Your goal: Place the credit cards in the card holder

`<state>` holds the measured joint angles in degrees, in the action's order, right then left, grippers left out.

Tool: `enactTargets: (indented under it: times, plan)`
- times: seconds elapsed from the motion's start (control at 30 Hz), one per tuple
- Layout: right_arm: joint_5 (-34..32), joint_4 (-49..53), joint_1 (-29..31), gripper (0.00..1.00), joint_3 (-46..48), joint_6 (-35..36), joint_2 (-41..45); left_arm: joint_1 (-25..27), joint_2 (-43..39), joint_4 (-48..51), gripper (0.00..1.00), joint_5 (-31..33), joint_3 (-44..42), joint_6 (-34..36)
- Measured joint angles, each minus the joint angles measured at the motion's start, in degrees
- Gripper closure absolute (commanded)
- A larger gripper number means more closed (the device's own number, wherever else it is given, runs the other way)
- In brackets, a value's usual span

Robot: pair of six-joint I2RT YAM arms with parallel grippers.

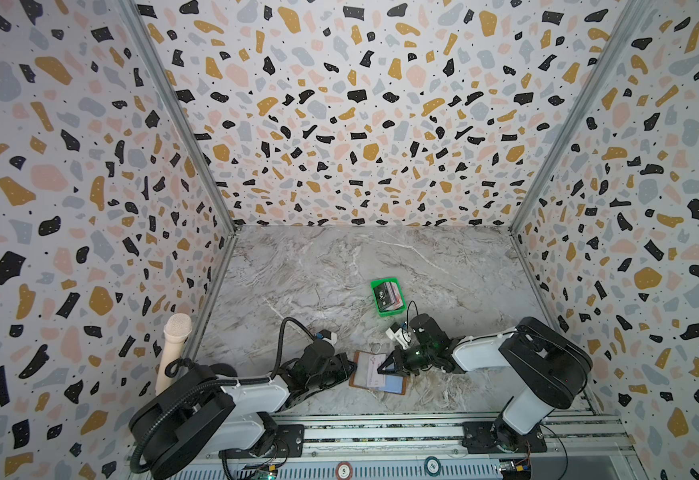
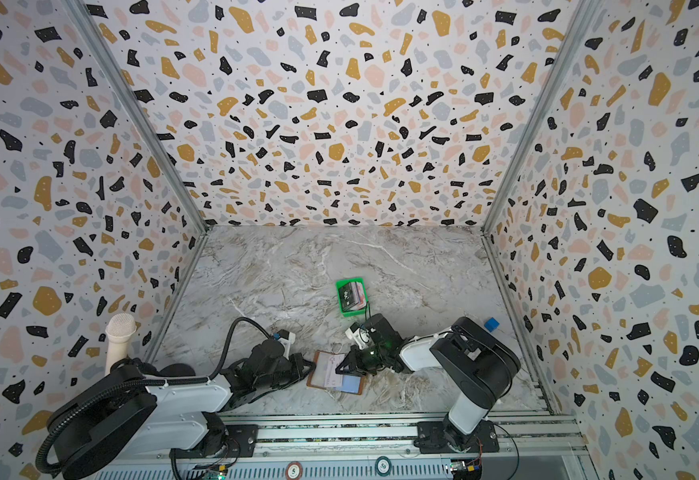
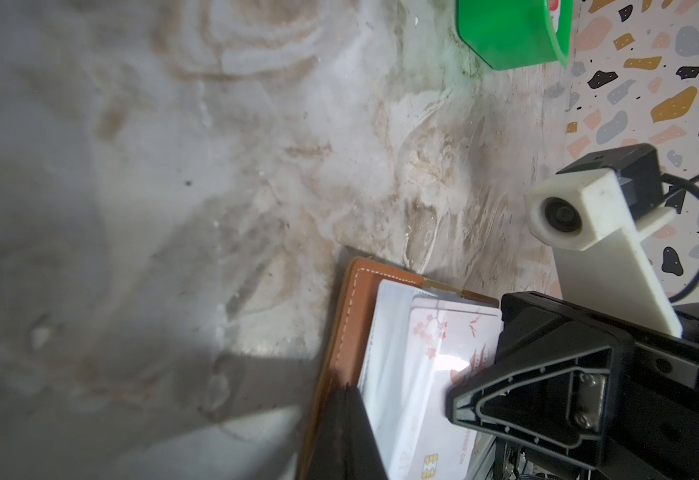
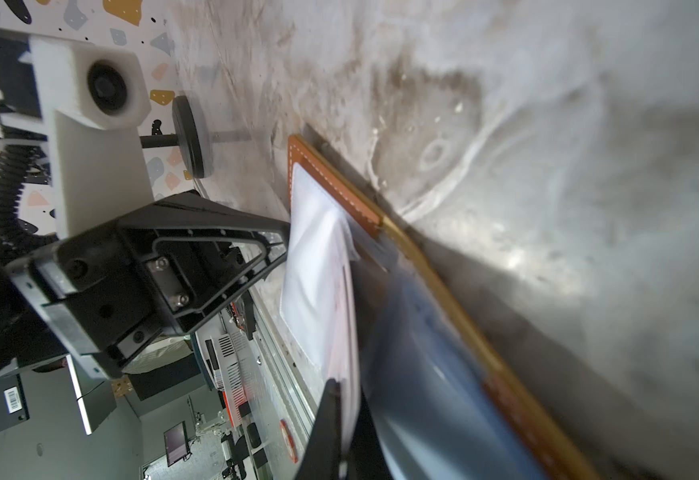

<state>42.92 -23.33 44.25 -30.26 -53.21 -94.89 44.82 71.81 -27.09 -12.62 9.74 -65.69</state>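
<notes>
While the tan leather card holder (image 1: pixel 365 366) lies open on marble bench (image 1: pixel 297 270), white blossom-printed card (image 3: pixel 435 353) clamped by right claw (image 1: pixel 381 368) at its sleeve, left claw (image 1: pixel 352 365) closed at its edge, other credit cards (image 1: pixel 389 296) stacked in green tray (image 1: pixel 376 286).

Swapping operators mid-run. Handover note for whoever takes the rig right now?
Left gripper: jaws shut, tip at the holder's left edge; grip unclear.
Right gripper: jaws shut on a white card over the open holder.
Holder lies open, front centre; remaining cards sit in the green tray farther back.
Done: white card looks partly in a sleeve.
Left: seat it, release, load the rest.
</notes>
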Motion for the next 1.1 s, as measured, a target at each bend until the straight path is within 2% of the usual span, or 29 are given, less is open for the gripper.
enactTargets:
  times: [0.23,0.77,1.1]
  plan:
    - [-0.50,6.05,0.11,1.00,-3.37,2.73,-0.39,0.00,0.35,-0.48,1.00,0.33,0.00,-0.15]
    - [0.81,9.46,-4.13,1.00,-6.27,7.15,-1.44,0.37,1.49,-1.95,1.00,0.48,0.07,-0.59]
    - [1.25,13.35,-3.50,1.00,-10.19,10.51,-3.91,0.48,2.10,0.63,1.00,0.66,1.92,0.63]
